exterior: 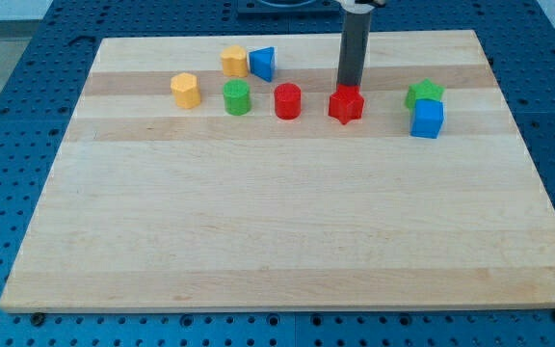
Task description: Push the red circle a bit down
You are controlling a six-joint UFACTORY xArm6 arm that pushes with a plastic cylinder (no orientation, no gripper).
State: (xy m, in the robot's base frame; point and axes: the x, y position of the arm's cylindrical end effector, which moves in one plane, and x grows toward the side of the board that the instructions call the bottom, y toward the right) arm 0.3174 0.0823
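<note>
A pale wooden board [287, 231] fills most of the view, lying on a blue perforated table [8, 116]. The dark straight rod [353, 48] comes down from the view's top; my tip [348, 87] sits just above the red star-shaped block [346, 105], at or right by its upper edge, though actual contact cannot be told. There is no hand or jaw on this rod, so nothing is spread, pressed or pinched.

All the blocks lie in the board's upper band. The blue cube [428, 119] sits at the view's right, touching the green star-shaped block [424, 93] just above it. The red circle, a short red cylinder [287, 100], stands left of the red star with a small gap between, and left of my tip. Just beside it to the left is the green cylinder [237, 97]. Further left lies the yellow hexagonal block [186, 90]. Above these, the blue triangular block [263, 64] touches another yellow block [234, 61].
</note>
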